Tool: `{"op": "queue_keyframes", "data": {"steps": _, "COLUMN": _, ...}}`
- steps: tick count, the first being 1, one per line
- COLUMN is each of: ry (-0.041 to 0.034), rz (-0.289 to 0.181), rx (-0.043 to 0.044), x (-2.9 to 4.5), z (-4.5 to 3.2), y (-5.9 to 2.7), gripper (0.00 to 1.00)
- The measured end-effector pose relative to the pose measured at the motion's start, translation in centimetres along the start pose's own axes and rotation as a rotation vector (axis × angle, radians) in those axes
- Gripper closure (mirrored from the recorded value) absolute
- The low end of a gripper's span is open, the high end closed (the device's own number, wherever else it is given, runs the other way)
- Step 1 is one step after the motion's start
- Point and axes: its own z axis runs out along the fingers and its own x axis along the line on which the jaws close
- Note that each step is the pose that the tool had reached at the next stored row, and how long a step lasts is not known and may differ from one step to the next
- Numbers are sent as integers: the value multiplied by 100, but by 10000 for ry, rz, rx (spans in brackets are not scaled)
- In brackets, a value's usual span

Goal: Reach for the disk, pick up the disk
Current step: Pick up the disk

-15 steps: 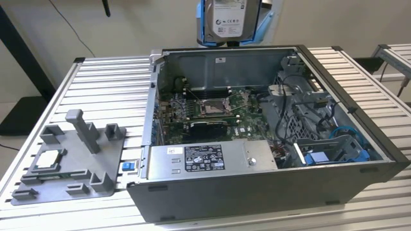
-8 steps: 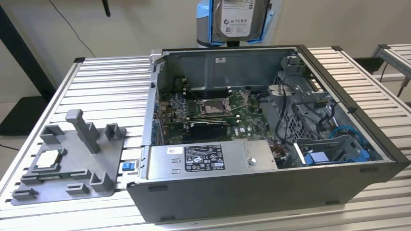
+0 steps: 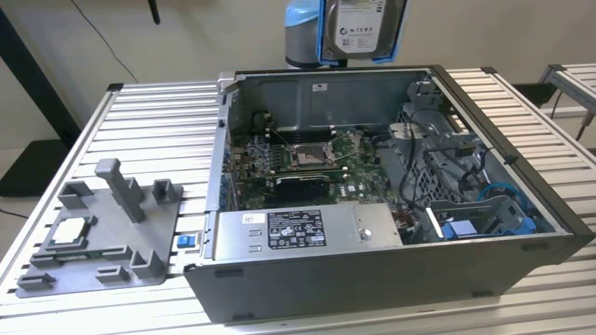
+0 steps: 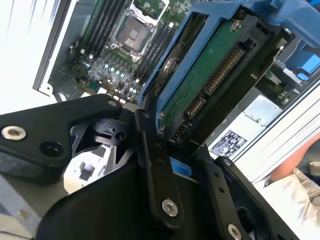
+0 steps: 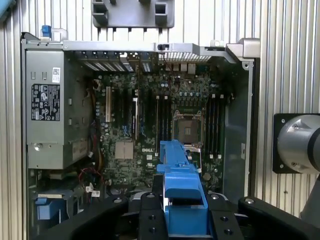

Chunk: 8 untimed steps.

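The disk (image 3: 361,28), a silver-grey drive with a white label in a blue carrier, hangs upright high above the back wall of the open computer case. In the second wrist view its green circuit-board side (image 4: 200,85) faces the camera. My gripper (image 4: 175,145) is shut on it, with black fingers (image 4: 150,165) pressing the carrier's sides. In the first wrist view the carrier's blue edge (image 5: 180,175) sticks out between the same fingers (image 5: 150,215), above the motherboard.
The open case (image 3: 521,230) lies on a slatted aluminium table (image 3: 158,118), showing motherboard (image 3: 317,157), power supply (image 3: 298,227) and a blue bracket (image 3: 493,216) in the drive bay. A grey fixture (image 3: 102,237) with a processor chip (image 3: 70,234) stands at the exterior view's left. A person's sleeve (image 4: 295,185) is nearby.
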Motion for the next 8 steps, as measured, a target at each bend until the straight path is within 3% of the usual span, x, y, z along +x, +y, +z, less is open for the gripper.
{"op": "queue_keyframes", "data": {"steps": 8, "ry": 41, "rz": 1, "rx": 1, "x": -2, "z": -4, "y": -166, "gripper": 100}}
